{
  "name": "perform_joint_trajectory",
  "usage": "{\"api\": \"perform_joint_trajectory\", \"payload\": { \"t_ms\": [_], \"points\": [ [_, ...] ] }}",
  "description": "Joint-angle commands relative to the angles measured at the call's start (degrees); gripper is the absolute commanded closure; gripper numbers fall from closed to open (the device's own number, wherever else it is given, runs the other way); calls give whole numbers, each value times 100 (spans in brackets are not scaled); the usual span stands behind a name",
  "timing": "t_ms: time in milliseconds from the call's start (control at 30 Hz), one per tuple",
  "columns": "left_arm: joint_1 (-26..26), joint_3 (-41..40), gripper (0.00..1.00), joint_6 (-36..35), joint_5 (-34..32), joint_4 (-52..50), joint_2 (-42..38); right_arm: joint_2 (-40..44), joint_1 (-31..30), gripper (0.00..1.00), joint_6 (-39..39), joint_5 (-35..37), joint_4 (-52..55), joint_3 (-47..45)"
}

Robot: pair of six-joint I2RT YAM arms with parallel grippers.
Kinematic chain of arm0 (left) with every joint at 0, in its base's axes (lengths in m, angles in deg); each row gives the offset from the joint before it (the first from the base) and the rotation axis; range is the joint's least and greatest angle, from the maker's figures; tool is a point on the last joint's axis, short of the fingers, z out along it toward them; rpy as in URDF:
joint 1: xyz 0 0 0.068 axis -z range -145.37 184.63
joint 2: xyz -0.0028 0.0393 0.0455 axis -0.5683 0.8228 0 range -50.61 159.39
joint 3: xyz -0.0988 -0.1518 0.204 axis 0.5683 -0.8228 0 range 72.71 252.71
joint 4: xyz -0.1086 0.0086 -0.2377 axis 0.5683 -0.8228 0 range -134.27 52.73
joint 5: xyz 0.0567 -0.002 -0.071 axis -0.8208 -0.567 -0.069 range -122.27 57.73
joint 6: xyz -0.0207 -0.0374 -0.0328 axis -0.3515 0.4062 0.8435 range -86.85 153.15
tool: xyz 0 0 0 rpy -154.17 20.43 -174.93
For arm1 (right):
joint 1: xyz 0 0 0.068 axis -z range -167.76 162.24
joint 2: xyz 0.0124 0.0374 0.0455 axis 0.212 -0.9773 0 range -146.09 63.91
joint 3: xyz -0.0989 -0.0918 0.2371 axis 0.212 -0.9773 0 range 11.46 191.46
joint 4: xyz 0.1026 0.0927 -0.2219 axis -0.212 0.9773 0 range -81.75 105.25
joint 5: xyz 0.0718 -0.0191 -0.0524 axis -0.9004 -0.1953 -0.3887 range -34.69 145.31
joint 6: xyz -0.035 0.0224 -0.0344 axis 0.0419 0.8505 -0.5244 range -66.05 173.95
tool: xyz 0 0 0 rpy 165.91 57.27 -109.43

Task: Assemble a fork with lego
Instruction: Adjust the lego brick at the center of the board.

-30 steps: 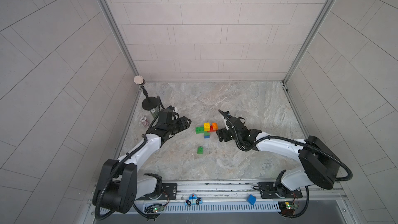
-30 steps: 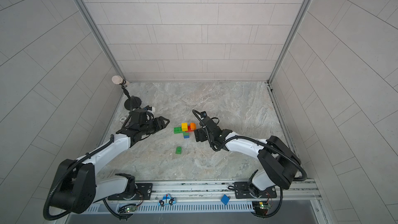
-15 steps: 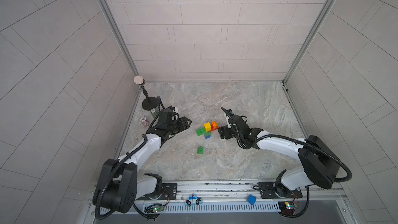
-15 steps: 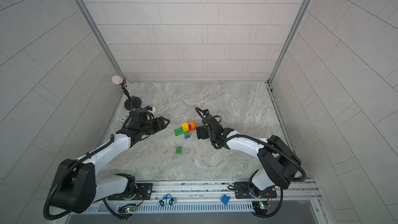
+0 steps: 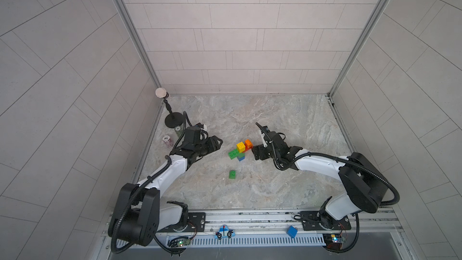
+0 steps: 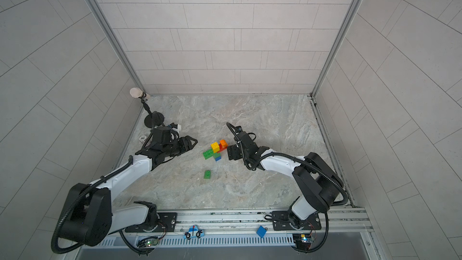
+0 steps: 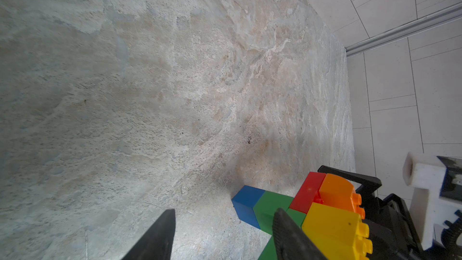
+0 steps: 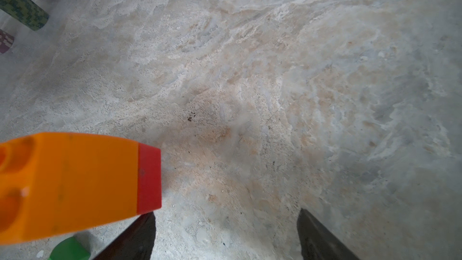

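The partly built fork point(image 5: 239, 150) lies flat mid-table in both top views, also point(image 6: 215, 150): a blue and green stem, a red and green crossbar, and yellow point(image 5: 240, 146) and orange point(image 5: 248, 143) bricks on it. One loose small green lego brick point(image 5: 232, 174) lies nearer the front. My left gripper point(image 5: 219, 143) is open and empty, left of the fork. In the left wrist view point(image 7: 223, 223) one finger overlaps the green stem point(image 7: 272, 205). My right gripper point(image 5: 257, 152) is open just right of the red end. In its wrist view point(image 8: 226, 223) the orange brick point(image 8: 67, 183) sits beside one finger.
A black microphone stand point(image 5: 173, 121) occupies the back-left corner, with a green patterned cylinder point(image 5: 178, 131) and a maroon one point(image 5: 167, 141) beside it. On the front rail are a blue car cutout point(image 5: 224, 232) and a plain blue block point(image 5: 291, 231). Tiled walls close in three sides.
The right wrist has turned and shifted slightly beside the fork's red end. The left arm, the fork and the loose green brick have not moved.
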Motion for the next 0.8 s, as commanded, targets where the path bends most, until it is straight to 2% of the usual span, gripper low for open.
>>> {"api": "perform_joint_trajectory", "payload": {
  "t_ms": [0,367,767],
  "points": [
    [1,156,34,-79,44,-116,55,-91,68,11,-67,-159,-92,174],
    [82,173,35,-218,169,-339,127,-478,292,11,-339,-679,-48,556],
    [671,-95,50,-185,242,-481,42,-758,485,11,-548,-1136,122,936]
  ]
}}
